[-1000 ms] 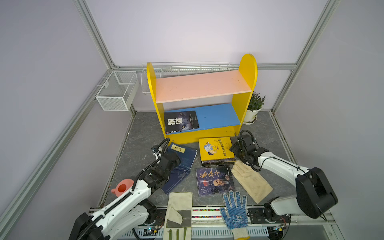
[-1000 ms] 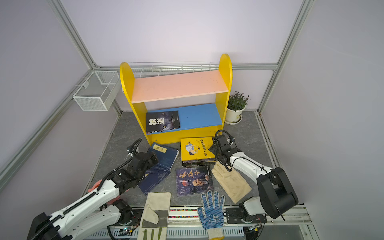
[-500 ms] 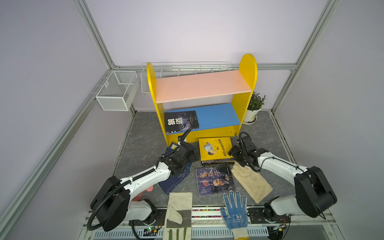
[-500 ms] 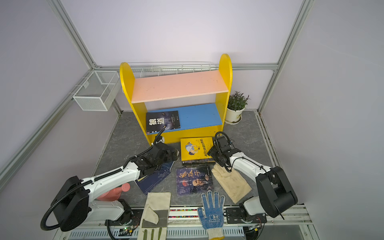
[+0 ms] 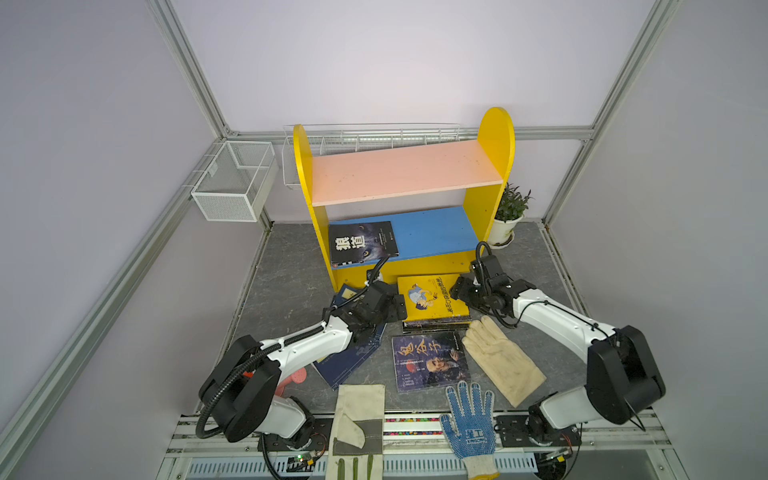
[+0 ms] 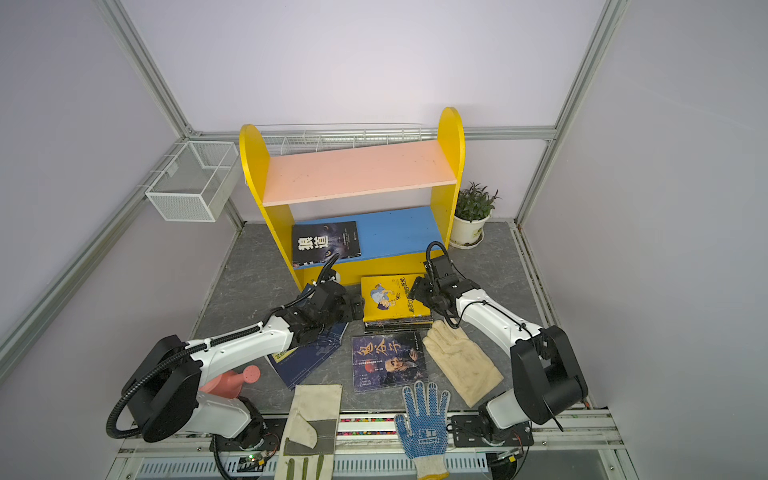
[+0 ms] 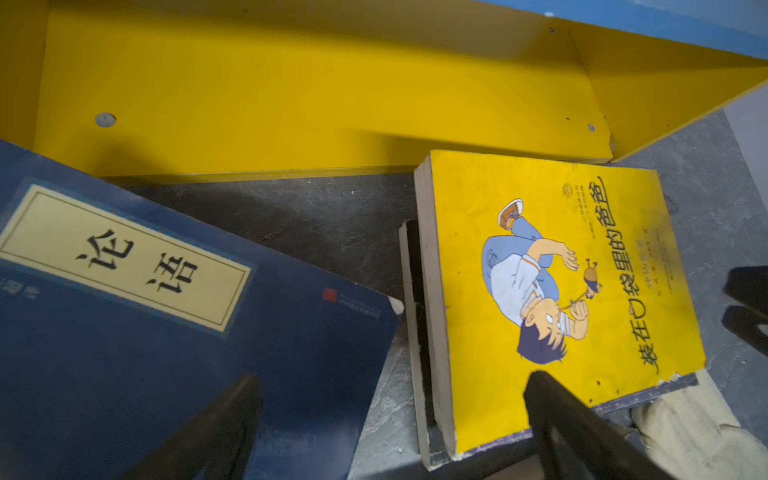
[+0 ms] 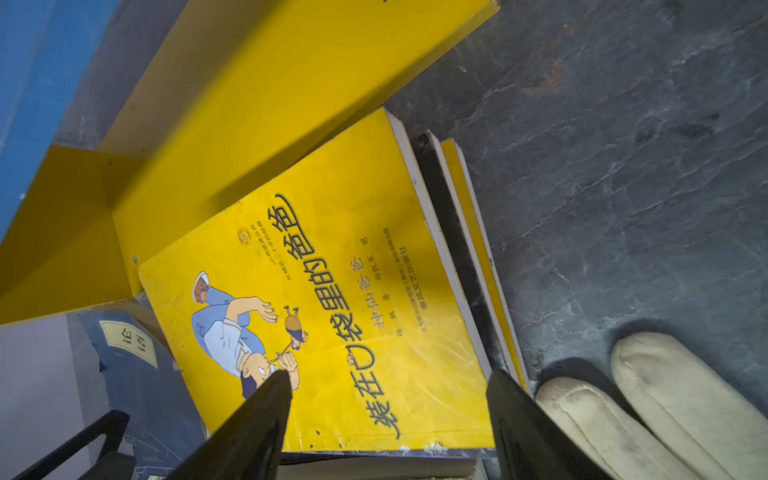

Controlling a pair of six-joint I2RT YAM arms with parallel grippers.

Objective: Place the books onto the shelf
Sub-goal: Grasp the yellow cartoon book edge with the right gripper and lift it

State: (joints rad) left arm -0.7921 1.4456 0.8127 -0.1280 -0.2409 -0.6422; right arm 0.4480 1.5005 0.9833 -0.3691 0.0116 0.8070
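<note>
Beneath the yellow cartoon book (image 7: pixel 561 291), stacked books (image 8: pixel 453 232) show only edges — left claw (image 7: pixel 392 380) and right claw (image 8: pixel 388 374) spread.

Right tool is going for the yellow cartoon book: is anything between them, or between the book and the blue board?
Nothing visible. The right tool hangs open over the yellow cartoon book's edge. The way up to the blue board looks free too; the black book lies only on that board's left part.

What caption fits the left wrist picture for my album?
Open left gripper above the gap between a navy book and the yellow cartoon book, near the shelf.
</note>
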